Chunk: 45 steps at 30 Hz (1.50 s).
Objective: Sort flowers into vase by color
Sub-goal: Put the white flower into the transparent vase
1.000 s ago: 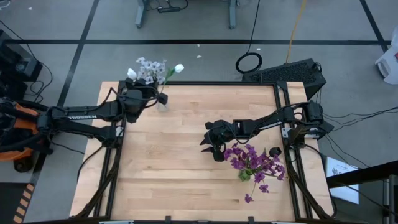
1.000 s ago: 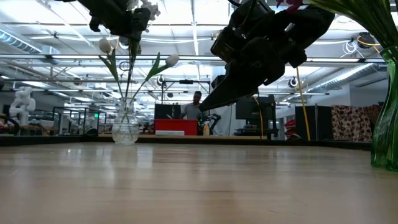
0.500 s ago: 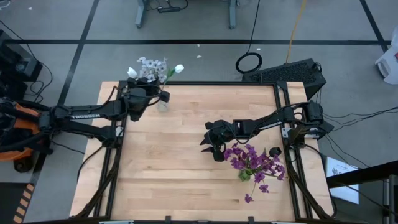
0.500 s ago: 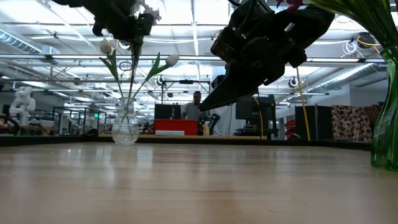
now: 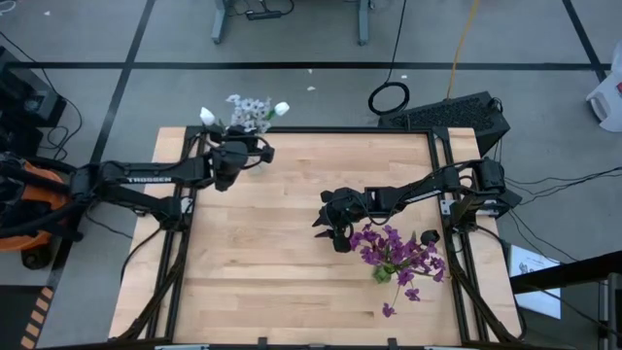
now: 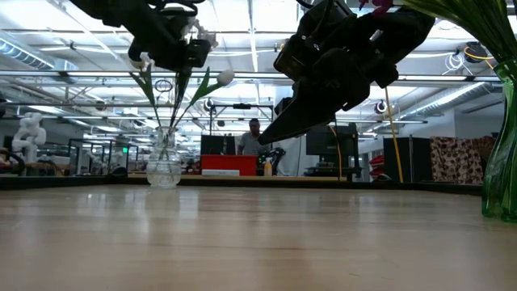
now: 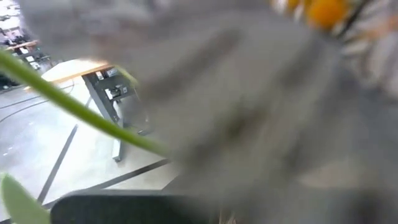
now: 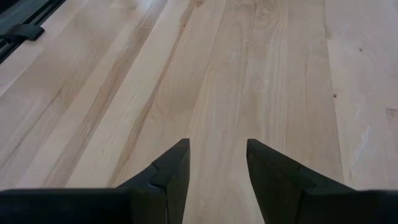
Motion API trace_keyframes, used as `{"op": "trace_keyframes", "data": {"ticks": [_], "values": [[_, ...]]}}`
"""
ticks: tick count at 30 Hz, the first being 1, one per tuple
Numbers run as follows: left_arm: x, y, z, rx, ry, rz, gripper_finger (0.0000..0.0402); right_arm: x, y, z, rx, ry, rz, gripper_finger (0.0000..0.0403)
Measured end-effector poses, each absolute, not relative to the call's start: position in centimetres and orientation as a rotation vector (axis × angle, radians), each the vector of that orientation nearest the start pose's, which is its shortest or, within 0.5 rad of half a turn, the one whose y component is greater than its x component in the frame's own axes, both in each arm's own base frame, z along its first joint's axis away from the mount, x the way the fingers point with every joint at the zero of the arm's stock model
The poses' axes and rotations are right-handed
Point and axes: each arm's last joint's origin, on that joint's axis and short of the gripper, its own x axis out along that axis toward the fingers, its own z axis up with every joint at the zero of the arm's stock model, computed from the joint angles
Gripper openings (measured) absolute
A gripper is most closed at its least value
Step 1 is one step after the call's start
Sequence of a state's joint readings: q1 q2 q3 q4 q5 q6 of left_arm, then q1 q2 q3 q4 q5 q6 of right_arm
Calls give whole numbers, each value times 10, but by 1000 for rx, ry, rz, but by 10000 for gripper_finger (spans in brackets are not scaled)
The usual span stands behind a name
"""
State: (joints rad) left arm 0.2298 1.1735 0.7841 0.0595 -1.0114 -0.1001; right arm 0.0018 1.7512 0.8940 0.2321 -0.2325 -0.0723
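Note:
A clear glass vase (image 6: 164, 166) stands at the table's far left with white tulip buds (image 5: 281, 108) on green stalks in it. My left gripper (image 5: 255, 153) hovers over it, shut on a stem of pale small-petalled flowers (image 5: 251, 105); the vase is hidden under the gripper in the high view. Purple flowers (image 5: 394, 251) stand in a green-tinted vase (image 6: 502, 145) at the right. My right gripper (image 8: 217, 162) hangs open over bare wood, just left of the purple flowers, holding nothing. My left gripper holds the pale flowers by the stem just below the cluster (image 6: 187, 66); the gripper's own body hides the exact spot. The fingers come nearly level from the table's left side. The stem (image 6: 176, 101) slants down below the fingers toward the clear vase's neck.
Bare wood (image 5: 262, 253) covers the table's middle and near left. A black case (image 5: 457, 112) and a cable coil (image 5: 389, 97) lie beyond the far right corner. Black rails (image 5: 442, 165) run along the table's sides.
My left gripper has moved toward the table's right edge and down, over the clear vase, carrying the pale flower cluster with it. It stays shut. The tulips and the vase have kept their place.

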Motion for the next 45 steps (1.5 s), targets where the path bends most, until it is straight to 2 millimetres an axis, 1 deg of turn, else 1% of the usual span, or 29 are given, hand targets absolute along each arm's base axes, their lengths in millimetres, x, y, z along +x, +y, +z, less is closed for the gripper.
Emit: {"op": "trace_keyframes", "data": {"ticks": [6, 8, 11, 18, 24, 30, 38, 45], "values": [[232, 80, 273, 13, 294, 1299, 21, 351, 7, 161, 3, 615, 249, 151], [230, 80, 270, -5, 305, 1313, 27, 351, 7, 161, 3, 616, 249, 151], [228, 79, 266, -17, 330, 1321, 48, 351, 7, 161, 3, 616, 249, 151], [226, 79, 264, -32, 343, 1329, 102, 351, 7, 161, 3, 616, 249, 151], [226, 79, 264, -36, 340, 1330, 127, 351, 7, 161, 3, 616, 249, 151], [225, 79, 262, -52, 344, 1334, 130, 351, 7, 161, 3, 616, 249, 151], [218, 77, 253, -92, 400, 1354, 131, 351, 7, 161, 3, 616, 249, 151], [219, 75, 253, -90, 403, 1343, 131, 351, 7, 161, 3, 616, 249, 151]]}}
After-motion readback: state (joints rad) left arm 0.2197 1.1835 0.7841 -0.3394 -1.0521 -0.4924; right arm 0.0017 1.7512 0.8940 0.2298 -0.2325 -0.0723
